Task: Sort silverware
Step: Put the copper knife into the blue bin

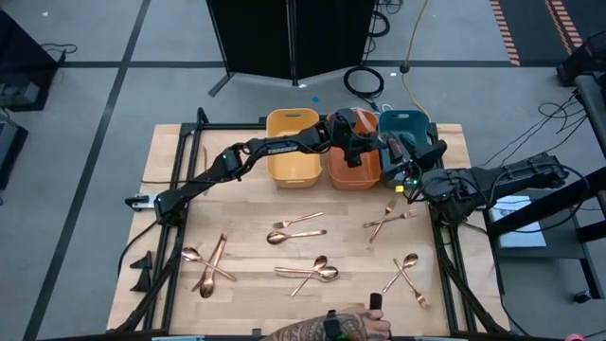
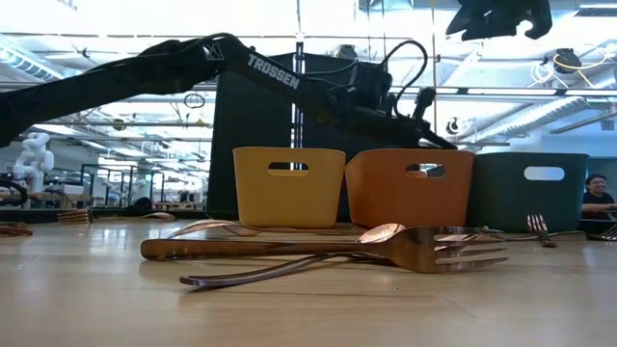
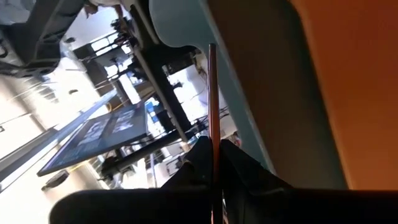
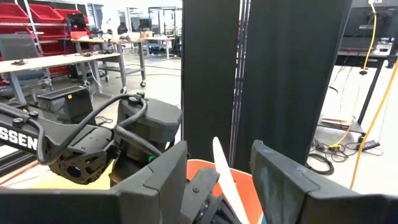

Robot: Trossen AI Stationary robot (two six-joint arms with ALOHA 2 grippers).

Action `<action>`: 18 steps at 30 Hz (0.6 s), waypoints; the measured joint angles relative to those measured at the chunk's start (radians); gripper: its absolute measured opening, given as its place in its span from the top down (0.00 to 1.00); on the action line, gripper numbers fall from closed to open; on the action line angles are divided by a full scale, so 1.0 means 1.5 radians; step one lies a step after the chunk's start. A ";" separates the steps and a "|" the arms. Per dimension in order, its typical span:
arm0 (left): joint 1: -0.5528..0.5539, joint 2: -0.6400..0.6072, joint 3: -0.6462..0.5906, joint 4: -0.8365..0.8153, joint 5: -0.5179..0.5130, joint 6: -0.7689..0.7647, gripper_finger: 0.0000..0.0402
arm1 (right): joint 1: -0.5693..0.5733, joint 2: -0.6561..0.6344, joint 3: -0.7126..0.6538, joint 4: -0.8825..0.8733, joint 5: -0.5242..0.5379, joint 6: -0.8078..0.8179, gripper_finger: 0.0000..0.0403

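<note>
The left tool [image 3: 214, 163] is pinching a thin copper piece [image 3: 212, 99] over the orange bin [image 1: 354, 163]; the right tool [image 4: 217, 180] is waiting partly open at the teal bin [image 1: 405, 123].

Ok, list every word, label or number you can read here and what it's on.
"TROSSEN": white letters on the left arm, low view.
"SSEN": the end of the same brand name on that arm, cut off at the edge of the right wrist view.
High view: light lettering on the left arm, too small to read.
Left wrist view: a dark sign with pale marks, too blurred to read.
Bins and silverware: no text visible.
</note>
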 joint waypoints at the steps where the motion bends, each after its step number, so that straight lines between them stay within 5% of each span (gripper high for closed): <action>1: 0.000 0.000 0.000 -0.001 0.000 0.001 0.99 | 0.000 0.000 0.000 0.000 0.000 0.000 0.59; 18: -0.007 0.000 0.000 -0.009 -0.012 0.003 0.84 | 0.000 0.000 0.000 -0.001 -0.002 0.000 0.59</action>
